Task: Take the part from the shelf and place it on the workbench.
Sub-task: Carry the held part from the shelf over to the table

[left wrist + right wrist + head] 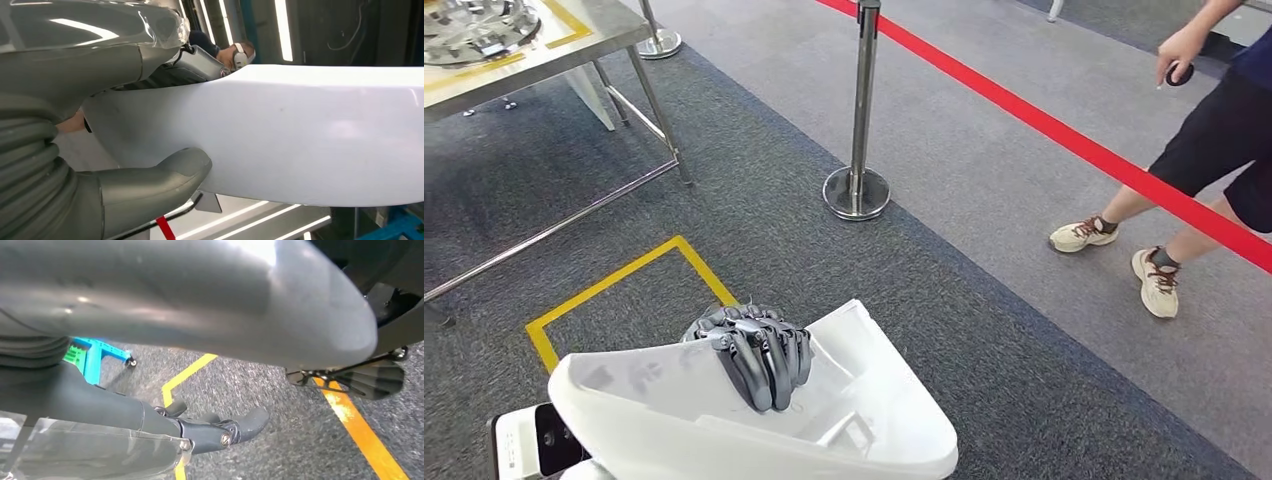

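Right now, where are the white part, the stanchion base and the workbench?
white part [864, 400], head view, on its upper face beside the fingers.
stanchion base [856, 193], head view, on the round chrome foot.
workbench [574, 45], head view, on its bare steel top near the corner.

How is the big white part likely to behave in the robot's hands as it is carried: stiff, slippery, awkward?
The white moulded part looks stiff: its broad shell holds its shape unsupported. Its glossy surface shows reflections in the left wrist view, so it may be slippery under the left hand. It is wide and bulky against the hand curled over its rim, so probably awkward, apt to tilt.
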Available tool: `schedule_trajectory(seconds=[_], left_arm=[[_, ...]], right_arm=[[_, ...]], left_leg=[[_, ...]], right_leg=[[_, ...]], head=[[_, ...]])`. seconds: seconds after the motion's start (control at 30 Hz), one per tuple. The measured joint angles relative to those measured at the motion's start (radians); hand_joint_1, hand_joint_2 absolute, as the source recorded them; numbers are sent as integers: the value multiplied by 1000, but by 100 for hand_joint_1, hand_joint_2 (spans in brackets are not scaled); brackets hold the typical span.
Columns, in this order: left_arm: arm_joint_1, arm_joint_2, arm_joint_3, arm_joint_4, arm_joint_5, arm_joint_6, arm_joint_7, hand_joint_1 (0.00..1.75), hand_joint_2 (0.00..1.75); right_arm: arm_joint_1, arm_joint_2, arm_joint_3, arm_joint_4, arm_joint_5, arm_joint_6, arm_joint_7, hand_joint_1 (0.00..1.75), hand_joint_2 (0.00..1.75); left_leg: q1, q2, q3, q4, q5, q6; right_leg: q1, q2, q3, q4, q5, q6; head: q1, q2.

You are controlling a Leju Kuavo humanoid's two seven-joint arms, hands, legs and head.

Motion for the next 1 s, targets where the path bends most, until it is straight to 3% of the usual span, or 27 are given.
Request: schedule_trajectory(seconds=[0.03,0.1,0.13,0.2,0.23,0.3,0.37,0.43,0.47,0.5,0.53,0.6,0.67,0.73,0.8,0.87,0.93,0.97,1.0], left_arm=[[0,0,0,1,0,0,0,175,175],[0,0,0,2,0,0,0,175,175],[-1,0,0,2,0,0,0,175,175],[-1,1,1,2,0,0,1,175,175],[0,1,2,2,0,0,1,175,175],[-2,2,3,2,0,0,1,175,175],[-4,2,3,3,0,0,3,175,175],[-3,4,3,7,1,-4,6,175,175],[-4,5,3,11,2,-8,8,175,175],[-6,6,2,16,3,-13,10,175,175],[-10,6,2,21,6,-18,13,175,175],[-26,5,-1,34,16,-28,17,175,175],[-43,3,-4,51,28,-34,20,175,175],[-52,1,-7,67,36,-37,25,175,175],[-62,-3,-12,80,42,-38,31,175,175],[-71,-7,-18,94,45,-39,32,175,175],[-74,-10,-25,111,45,-40,33,175,175],[-74,-10,-28,118,46,-41,33,175,175],[-74,-10,-30,124,46,-42,34,175,175]], right_arm=[[0,0,0,0,0,0,0,0,0],[-1,-1,0,0,0,0,-1,0,0],[-2,-1,0,0,0,1,-1,0,0],[-4,-1,0,0,0,1,-2,0,0],[-5,-1,0,0,0,1,-2,0,0],[-7,-2,1,0,1,2,-4,0,0],[-6,-2,3,-1,3,5,-6,0,0],[-4,-4,6,-1,6,8,-6,0,0],[-5,-4,7,-1,6,9,-6,0,0],[-7,-4,8,-1,4,11,-5,0,0],[-9,-4,9,-1,3,13,-4,0,0],[-11,-5,9,-1,-1,16,-1,0,0],[-12,-6,9,-1,-4,16,0,0,0],[-13,-6,9,-1,-6,16,0,0,0],[-14,-6,9,-1,-9,16,-3,0,0],[-12,-7,9,-1,-13,16,-6,0,0],[-5,-9,9,-1,-17,14,-6,0,0],[-2,-11,9,-1,-18,13,-6,0,0],[-1,-12,9,-1,-20,11,-5,0,0]], left_leg=[[1,-14,1,2,-1,-2],[0,-39,-1,7,-5,-12],[1,-49,-4,9,-6,-18],[3,-67,-9,6,-3,-31],[4,-61,-12,6,-4,-38],[2,-11,-35,44,-29,-48],[2,43,-95,163,-90,-55],[3,54,-158,282,-129,-59],[3,55,-166,294,-122,-59],[4,59,-151,263,-98,-58],[3,73,-117,197,-63,-56],[-3,128,-42,60,-17,-46],[-10,153,-13,8,-11,-35],[-9,125,-12,5,-8,-23],[-2,99,-8,-1,-2,-10],[2,73,-6,-3,1,-1],[1,43,-7,-3,1,1],[1,27,-6,-2,0,1],[1,11,-5,-2,0,0]], right_leg=[[-2,13,29,-75,43,-1],[-7,51,82,-201,91,-4],[-7,63,95,-229,96,-7],[-3,53,100,-234,94,-18],[-3,43,102,-236,96,-25],[-5,21,104,-240,98,-38],[-3,-5,104,-240,96,-47],[-1,-34,104,-240,93,-49],[-1,-48,105,-240,92,-49],[-1,-60,106,-240,91,-48],[0,-71,110,-240,89,-46],[4,-91,118,-240,83,-38],[9,-111,125,-242,77,-28],[8,-129,133,-246,73,-17],[5,-94,126,-217,48,-7],[4,-31,75,-103,-10,-2],[5,-8,4,27,-54,-1],[5,-6,-13,50,-49,-2],[4,-3,-12,29,-24,-4]], head=[[0,0],[0,0],[0,0],[0,0],[0,0],[-7,0],[-15,0],[-15,0],[-15,0],[-15,0],[-15,0],[-15,0],[-13,0],[-12,0],[-8,0],[-1,0],[3,0],[3,0],[3,0]])
